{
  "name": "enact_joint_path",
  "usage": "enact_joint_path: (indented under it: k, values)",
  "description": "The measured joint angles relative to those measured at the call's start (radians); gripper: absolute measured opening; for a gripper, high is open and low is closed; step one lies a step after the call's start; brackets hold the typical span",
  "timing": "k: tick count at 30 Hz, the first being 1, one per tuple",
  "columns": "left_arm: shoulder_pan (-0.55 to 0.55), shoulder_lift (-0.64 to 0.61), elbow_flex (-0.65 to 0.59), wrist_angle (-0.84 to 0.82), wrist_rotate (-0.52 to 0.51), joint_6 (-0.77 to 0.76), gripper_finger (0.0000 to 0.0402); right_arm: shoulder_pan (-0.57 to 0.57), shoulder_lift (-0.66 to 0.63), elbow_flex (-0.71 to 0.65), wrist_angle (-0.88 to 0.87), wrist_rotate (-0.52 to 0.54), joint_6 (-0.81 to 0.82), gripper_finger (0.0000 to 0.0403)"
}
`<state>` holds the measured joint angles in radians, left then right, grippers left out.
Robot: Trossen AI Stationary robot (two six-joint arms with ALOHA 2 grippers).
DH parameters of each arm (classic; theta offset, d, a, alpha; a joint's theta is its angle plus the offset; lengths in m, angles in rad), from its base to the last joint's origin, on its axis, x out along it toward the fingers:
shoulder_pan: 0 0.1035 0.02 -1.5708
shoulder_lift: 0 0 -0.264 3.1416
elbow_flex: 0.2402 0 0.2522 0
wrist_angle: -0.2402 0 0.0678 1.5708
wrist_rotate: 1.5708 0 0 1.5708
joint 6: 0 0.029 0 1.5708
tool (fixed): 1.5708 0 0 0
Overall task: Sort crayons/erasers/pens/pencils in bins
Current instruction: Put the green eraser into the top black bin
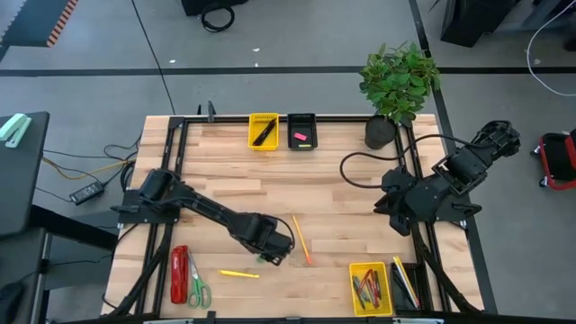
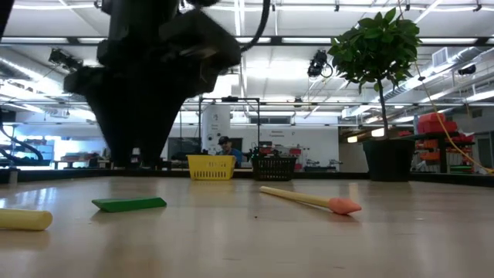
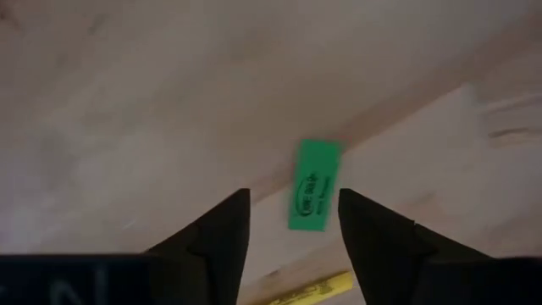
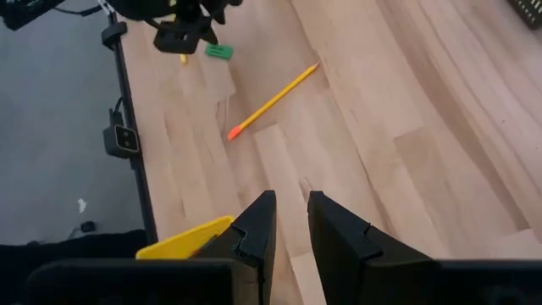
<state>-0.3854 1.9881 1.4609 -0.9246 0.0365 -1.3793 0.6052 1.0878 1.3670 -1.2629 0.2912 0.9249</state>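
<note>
Two dark arms here — chunky black jointed housings, matte all over. The right arm (image 1: 450, 180) trails a looping black cable; the left arm (image 1: 207, 211) ends in tapered black fingers (image 3: 216, 241) — wedge-shaped.

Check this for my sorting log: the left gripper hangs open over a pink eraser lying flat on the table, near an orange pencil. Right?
Not quite: the eraser is green, not pink, as the left wrist view shows. The rest holds: the left gripper hangs open over it, flat on the table, near the orange pencil.
</note>
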Motion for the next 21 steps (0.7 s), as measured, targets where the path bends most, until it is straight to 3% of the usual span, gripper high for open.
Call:
enact_joint_path:
  k: [9,21]
  values:
    - [-0.006,0.047,-0.001,0.067,0.061,0.009,0.0216,0.027,0.0,0.0,-0.016,0.0,-0.04,0.0078]
    - [-0.012,0.098,0.002,0.078,0.102,0.047,0.0209,0.027,-0.001,0.0,-0.023,-0.001,-0.059,0.0078]
